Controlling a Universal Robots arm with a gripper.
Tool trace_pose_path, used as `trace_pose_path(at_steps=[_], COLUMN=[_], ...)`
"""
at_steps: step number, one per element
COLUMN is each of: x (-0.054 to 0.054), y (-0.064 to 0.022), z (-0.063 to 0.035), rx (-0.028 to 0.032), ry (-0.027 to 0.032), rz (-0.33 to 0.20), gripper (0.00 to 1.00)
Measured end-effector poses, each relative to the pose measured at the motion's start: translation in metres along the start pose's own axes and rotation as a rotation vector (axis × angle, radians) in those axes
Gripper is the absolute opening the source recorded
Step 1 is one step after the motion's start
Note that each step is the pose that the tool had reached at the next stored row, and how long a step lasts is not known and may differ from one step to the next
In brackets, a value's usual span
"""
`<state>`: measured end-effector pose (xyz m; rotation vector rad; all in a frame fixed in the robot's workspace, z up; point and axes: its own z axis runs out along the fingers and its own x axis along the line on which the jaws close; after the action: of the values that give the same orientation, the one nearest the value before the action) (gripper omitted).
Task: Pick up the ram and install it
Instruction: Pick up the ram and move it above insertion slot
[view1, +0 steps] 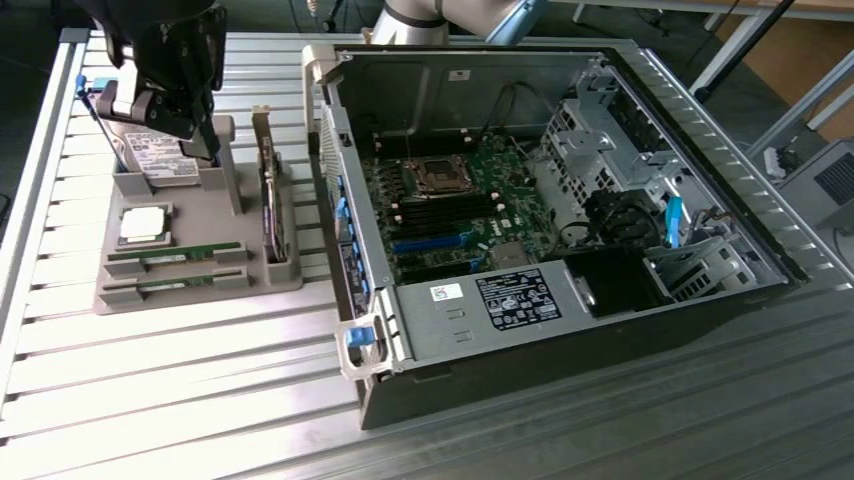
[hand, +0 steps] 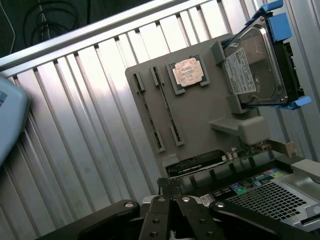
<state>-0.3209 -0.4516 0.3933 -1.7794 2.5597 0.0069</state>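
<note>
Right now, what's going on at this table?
A robot arm's gripper, shut with nothing visibly in it, hangs over a grey parts holder beside an open computer case. Two green ram sticks lie in the holder; neither has been picked up yet.

The ram is a long, thin green stick standing on edge in a slot of the gray holder. It sits left of centre in the exterior view and runs nearly level across the frame (its twin lies parallel just below). Nothing touches it.
</note>
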Motion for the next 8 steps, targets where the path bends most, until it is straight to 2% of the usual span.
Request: trace_pose_path(at_steps=[8], x=[0.0000], y=[0.0000], z=[0.0000], rx=[-0.0006], ry=[-0.0003], rz=[-0.026], gripper=[0.09])
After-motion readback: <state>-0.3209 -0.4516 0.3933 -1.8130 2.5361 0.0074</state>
